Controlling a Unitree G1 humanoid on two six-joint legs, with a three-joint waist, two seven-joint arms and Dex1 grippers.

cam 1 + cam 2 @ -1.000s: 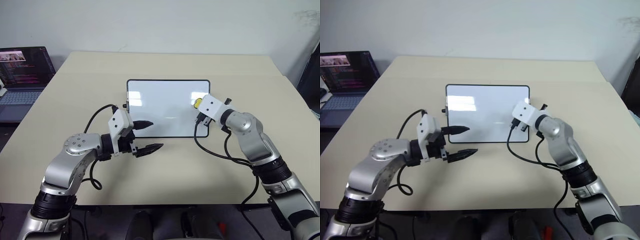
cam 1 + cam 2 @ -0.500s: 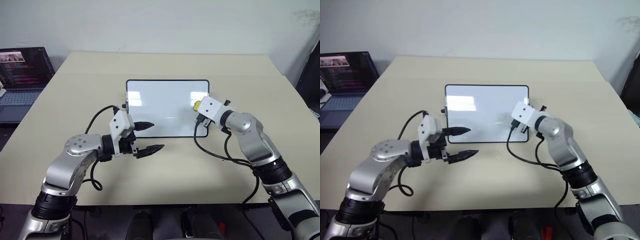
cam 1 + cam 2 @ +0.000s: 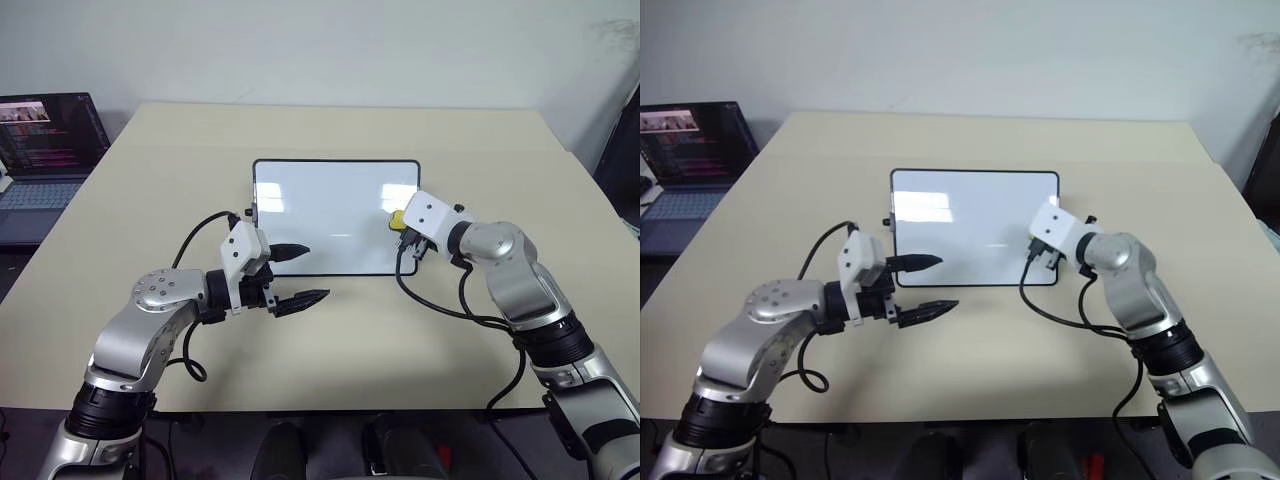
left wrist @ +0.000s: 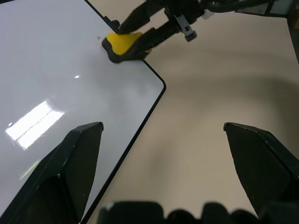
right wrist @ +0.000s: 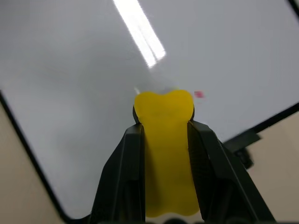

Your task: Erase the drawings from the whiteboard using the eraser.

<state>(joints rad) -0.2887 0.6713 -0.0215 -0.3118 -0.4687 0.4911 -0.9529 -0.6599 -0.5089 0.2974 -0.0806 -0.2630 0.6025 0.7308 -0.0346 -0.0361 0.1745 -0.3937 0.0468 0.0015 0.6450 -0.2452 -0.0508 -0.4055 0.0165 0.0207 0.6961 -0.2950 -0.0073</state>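
The whiteboard stands tilted up in the middle of the table, glossy white with a thin black frame. My right gripper is shut on the yellow eraser and presses its dark underside onto the board near the right edge. A tiny red mark, a trace of the drawings, sits just beside the eraser's tip. The rest of the board surface looks white. My left gripper is open with nothing between its fingers. It hovers over the board's near left corner, and from its wrist I also see the eraser.
An open laptop stands at the far left, off the beige table. Black cables loop from both wrists down onto the tabletop near the board's front edge.
The right gripper has turned at the wrist and slid the eraser a little toward me along the board's right edge. The left arm has stayed still.
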